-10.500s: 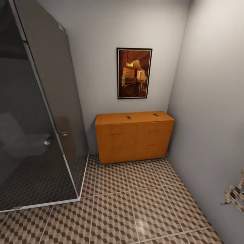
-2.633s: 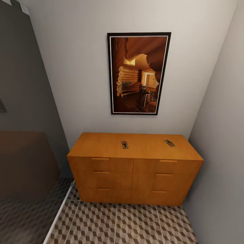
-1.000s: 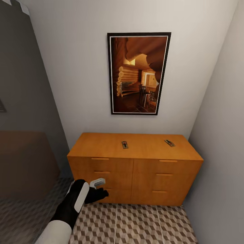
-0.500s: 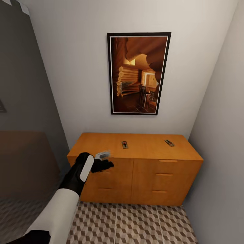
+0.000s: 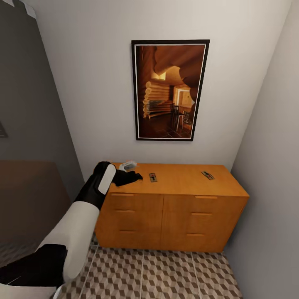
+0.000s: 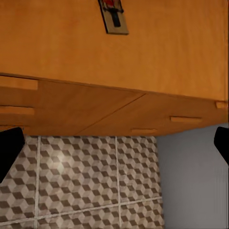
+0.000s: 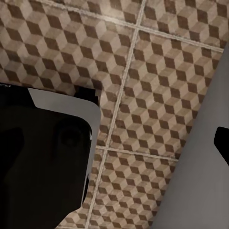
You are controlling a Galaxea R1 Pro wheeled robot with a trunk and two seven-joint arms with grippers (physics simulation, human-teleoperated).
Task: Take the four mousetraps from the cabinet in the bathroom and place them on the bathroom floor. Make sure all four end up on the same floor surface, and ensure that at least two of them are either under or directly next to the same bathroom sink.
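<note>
**Left pincer over the cabinet top, one trap just ahead of it**

Two traps lie flat on the cabinet (image 5: 174, 182) top. The near trap (image 5: 153, 177) sits just beyond the left pincer (image 5: 135, 177), apart from its black fingertips; the far trap (image 5: 207, 175) lies well off toward the cabinet's right end. In the left wrist view the near trap (image 6: 113, 15) lies ahead on the orange top, and the two fingertips (image 6: 8, 145) stand wide apart at the frame edges, so the pincer is released and holds nothing. Below the drawer fronts runs the cube-pattern floor (image 5: 166, 274). A framed picture (image 5: 170, 90) hangs on the wall above. The right wrist view looks at floor (image 7: 157, 86); whether the right pincer is released or clenched, I cannot tell.
</note>
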